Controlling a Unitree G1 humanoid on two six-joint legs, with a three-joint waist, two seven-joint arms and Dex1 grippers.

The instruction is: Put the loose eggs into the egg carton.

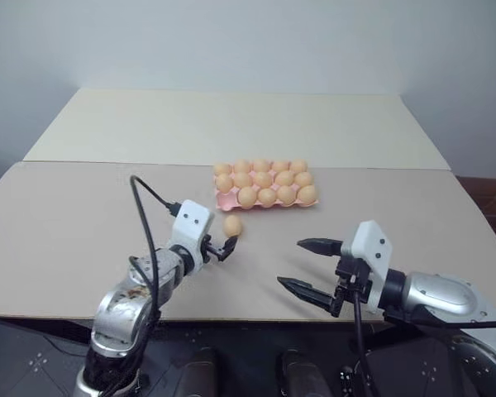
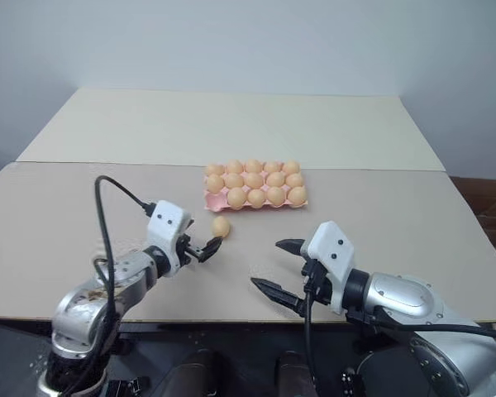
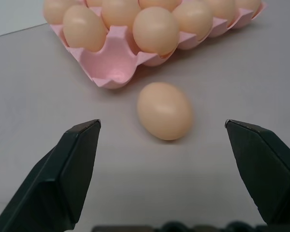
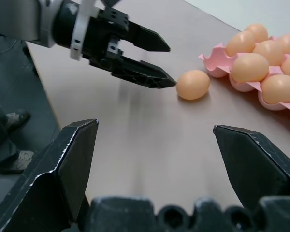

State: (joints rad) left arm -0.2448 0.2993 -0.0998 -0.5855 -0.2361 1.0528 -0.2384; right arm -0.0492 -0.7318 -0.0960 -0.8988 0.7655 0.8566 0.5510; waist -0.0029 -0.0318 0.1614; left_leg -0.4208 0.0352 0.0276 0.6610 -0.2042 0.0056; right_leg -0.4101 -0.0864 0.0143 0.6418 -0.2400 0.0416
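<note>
Nearest the head cam is the right gripper (image 1: 307,266), low at the table's (image 1: 66,240) near edge, both black fingers spread wide w/ nothing between them – it looks parked, probably so it stays out of the other arm's way. The left gripper (image 1: 221,247) sits further in, just short of the one loose egg (image 1: 232,225), jaws apart and empty; in the left wrist view the egg (image 3: 165,110) lies on bare tabletop ahead of the fingers (image 3: 63,179), centred between the two pads but past their tips, so not enclosed yet. It's on its side, long axis roughly across the gripper's line, which should let the pads close on the narrower sides (my read, not certain). The egg carton (image 1: 228,201) is just beyond the egg, near but not touching; its front corner cup on the left (image 3: 113,72) is the only empty one I can make out, and every other visible cup has an egg. So the task looks nearly done: one egg left, one cup free, and that cup is the closest to the egg – a short lift. Next move likely calls for easing fwd until the pads flank the egg, then a gentle close; a round smooth egg could roll off or squirt out if nudged by one fingertip first. The right wrist view has the left gripper's tips near the egg, whether touching I can't tell.
</note>
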